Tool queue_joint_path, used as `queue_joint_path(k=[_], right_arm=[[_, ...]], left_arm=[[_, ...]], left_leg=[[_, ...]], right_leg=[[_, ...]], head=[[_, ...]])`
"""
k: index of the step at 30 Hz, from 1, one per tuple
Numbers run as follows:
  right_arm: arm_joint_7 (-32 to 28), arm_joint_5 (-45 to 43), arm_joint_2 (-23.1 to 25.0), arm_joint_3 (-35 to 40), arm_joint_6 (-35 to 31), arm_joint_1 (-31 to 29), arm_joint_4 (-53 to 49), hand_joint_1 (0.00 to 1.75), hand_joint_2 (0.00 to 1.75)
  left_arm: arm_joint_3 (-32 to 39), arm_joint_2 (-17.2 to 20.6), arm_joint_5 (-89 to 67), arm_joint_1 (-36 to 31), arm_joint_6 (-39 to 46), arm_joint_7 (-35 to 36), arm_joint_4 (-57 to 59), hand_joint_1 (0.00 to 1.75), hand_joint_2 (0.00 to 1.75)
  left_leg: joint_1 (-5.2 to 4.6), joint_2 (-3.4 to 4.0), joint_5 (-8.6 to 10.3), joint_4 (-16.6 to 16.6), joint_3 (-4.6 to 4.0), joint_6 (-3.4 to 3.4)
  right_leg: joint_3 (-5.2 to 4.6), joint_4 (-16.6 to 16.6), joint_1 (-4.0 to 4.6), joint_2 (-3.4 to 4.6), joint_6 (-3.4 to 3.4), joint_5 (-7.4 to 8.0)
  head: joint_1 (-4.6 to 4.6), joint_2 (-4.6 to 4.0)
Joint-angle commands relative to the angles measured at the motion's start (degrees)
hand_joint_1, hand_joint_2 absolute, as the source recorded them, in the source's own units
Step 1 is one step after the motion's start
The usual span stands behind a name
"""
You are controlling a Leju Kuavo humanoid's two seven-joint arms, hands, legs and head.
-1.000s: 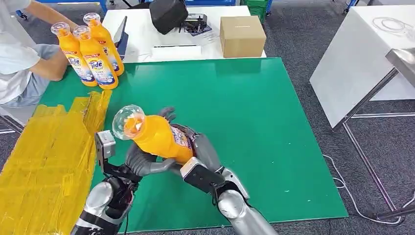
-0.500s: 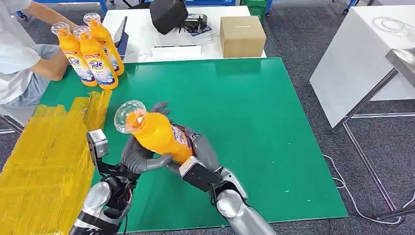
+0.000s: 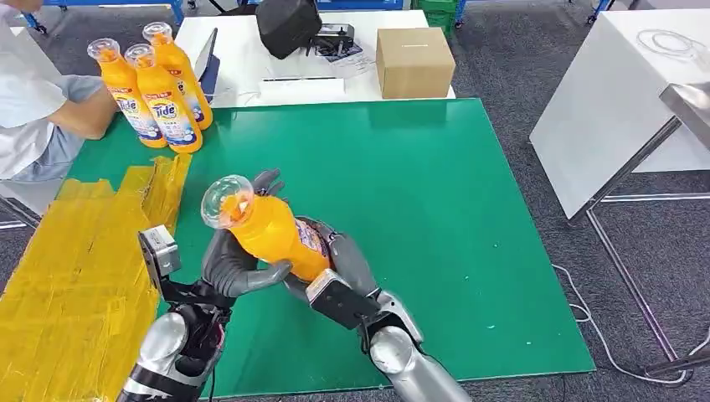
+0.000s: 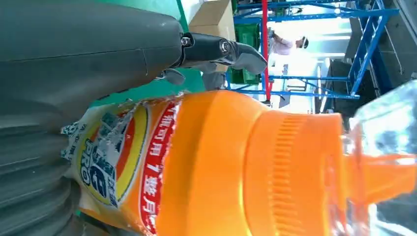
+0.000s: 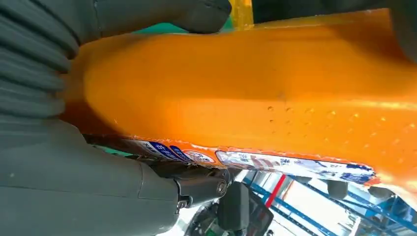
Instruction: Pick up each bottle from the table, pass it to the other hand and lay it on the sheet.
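- An orange plastic detergent bottle with a clear domed cap [image 3: 268,230] is held up off the green worktop [image 3: 402,193], tilted, its cap pointing toward the yellow crinkled sheet [image 3: 75,276] on the robot's left.
- The robot's left hand [image 3: 230,264] has its grey fingers [image 3: 270,182] open round the bottle's upper body, thumb underneath; the left wrist view shows the printed label pressed against the palm.
- The right hand [image 3: 339,260] cups the bottle's lower end, its fingers closed about it, so both hands are at the one bottle.
- Three more orange bottles of the same kind [image 3: 155,84] stand upright together at the worktop's far left corner, well apart from the hands.
- A seated person in a white top [image 3: 29,100] is just beside those bottles.
- A brown cardboard box [image 3: 414,60] rests on the white table beyond.
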Motion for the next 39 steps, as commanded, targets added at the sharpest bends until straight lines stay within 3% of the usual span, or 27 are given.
queue_joint_path(k=[1, 18, 19, 20, 39], right_arm=[[-0.1, 0.0, -1.4, 1.2, 0.0, -0.9, 3.3, 1.75, 1.75], [0.0, 0.3, -1.2, 1.0, -0.1, -0.8, 4.1, 1.75, 1.75], [0.0, 0.3, -1.2, 1.0, -0.1, -0.7, 4.1, 1.75, 1.75], [0.0, 0.4, -1.2, 0.9, -0.2, -0.7, 4.0, 1.75, 1.75], [-1.1, 0.7, -1.5, -0.5, -3.0, 0.6, 0.4, 1.75, 1.75]], left_arm=[[0.8, 0.5, 0.2, -1.8, 0.4, 0.1, 1.0, 0.0, 1.75], [-0.9, 1.0, -0.4, -2.5, -1.1, 0.5, 2.8, 0.0, 1.75], [-1.1, 1.0, -0.5, -2.5, -1.2, 0.5, 2.9, 1.15, 1.75], [-1.3, 1.1, -0.5, -2.5, -1.4, 0.6, 3.0, 1.75, 1.75], [-0.9, 1.3, -0.6, -2.2, -2.2, 0.7, 3.8, 1.75, 1.75]], left_leg=[[0.03, 0.0, -0.01, 0.0, 0.07, -0.01], [0.03, -0.02, -0.01, 0.0, 0.08, -0.01], [0.05, -0.03, -0.03, 0.0, 0.14, -0.01], [0.03, -0.03, -0.01, 0.0, 0.13, -0.01], [0.04, 0.0, -0.02, 0.0, 0.12, -0.01]], right_leg=[[0.1, -0.1, 0.04, -0.04, -0.05, -0.01], [0.11, -0.1, 0.04, -0.07, -0.05, -0.01], [0.19, -0.1, 0.07, -0.1, -0.09, -0.02], [0.17, -0.1, 0.05, -0.1, -0.08, -0.02], [0.15, -0.1, 0.05, -0.08, -0.08, -0.02]], head=[[-0.02, 0.0], [0.0, 0.0], [-0.02, 0.0], [0.0, 0.0], [0.0, 0.0]])
